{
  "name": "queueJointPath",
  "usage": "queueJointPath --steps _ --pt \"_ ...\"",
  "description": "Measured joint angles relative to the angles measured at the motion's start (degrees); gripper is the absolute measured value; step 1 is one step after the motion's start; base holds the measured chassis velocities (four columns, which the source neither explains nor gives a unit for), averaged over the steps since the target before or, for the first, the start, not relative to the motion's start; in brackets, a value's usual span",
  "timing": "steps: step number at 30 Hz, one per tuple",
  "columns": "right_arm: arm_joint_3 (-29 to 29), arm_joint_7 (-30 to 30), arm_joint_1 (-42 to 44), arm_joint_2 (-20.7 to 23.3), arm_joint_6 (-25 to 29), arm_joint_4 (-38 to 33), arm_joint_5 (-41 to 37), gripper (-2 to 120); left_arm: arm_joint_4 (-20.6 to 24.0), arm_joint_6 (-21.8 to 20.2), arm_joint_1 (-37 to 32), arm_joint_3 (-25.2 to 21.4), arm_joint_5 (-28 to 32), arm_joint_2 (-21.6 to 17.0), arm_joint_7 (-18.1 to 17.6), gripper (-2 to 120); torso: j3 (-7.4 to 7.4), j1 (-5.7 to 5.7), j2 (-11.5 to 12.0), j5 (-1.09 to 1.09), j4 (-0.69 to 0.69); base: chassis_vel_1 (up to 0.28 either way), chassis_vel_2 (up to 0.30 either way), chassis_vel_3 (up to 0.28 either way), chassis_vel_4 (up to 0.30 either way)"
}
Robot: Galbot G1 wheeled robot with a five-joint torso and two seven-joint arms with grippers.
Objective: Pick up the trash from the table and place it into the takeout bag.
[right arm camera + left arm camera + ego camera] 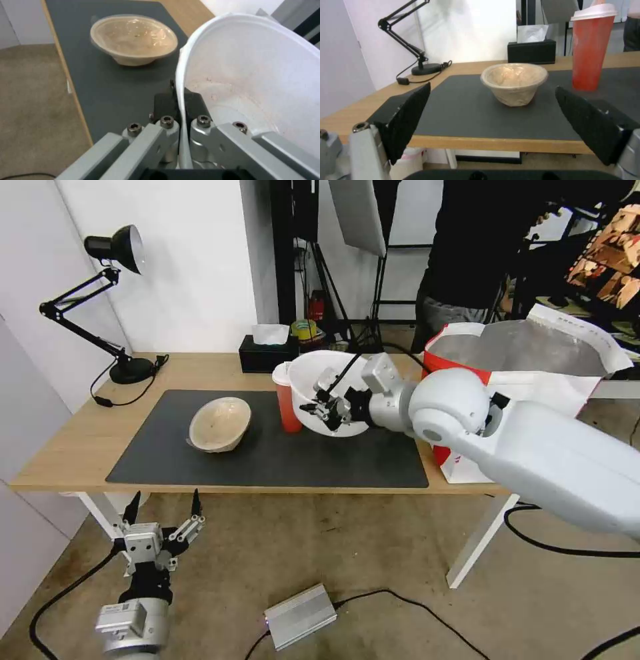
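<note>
Three trash items: one lifted, two on the mat.
Right hand (325, 405): pinched on the large white round plastic bowl's (319, 380) rim, tilting it above the table's (67, 447) middle for carrying toward the white-and-red foil-lined takeout bag (527, 360) at the right end.
Left hand (163, 513): fingers spread, holding nothing, waiting below the front edge.
Still on mat: shallow beige paper bowl (220, 424), orange-red lidded cup (288, 400).

Head camera high, facing down at long light-wood table (80, 440). Left wrist low at near edge; right wrist close, probably above mat. All share shallow beige paper-like bowl (220, 424).
</note>
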State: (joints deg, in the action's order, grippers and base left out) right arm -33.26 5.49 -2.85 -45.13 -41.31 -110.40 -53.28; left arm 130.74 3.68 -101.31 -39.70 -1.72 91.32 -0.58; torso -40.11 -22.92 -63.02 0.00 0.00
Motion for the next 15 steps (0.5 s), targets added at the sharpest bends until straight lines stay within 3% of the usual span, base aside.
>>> queueJointPath --steps 15 --pt "0.39 0.92 -3.03 2.10 0.00 -1.12 -0.68 0 0.68 0.02 -0.54 0.16 -0.25 -0.02 0.08 100 0.00 0.00 0.00 0.00 0.00 0.000 0.000 0.000 0.000"
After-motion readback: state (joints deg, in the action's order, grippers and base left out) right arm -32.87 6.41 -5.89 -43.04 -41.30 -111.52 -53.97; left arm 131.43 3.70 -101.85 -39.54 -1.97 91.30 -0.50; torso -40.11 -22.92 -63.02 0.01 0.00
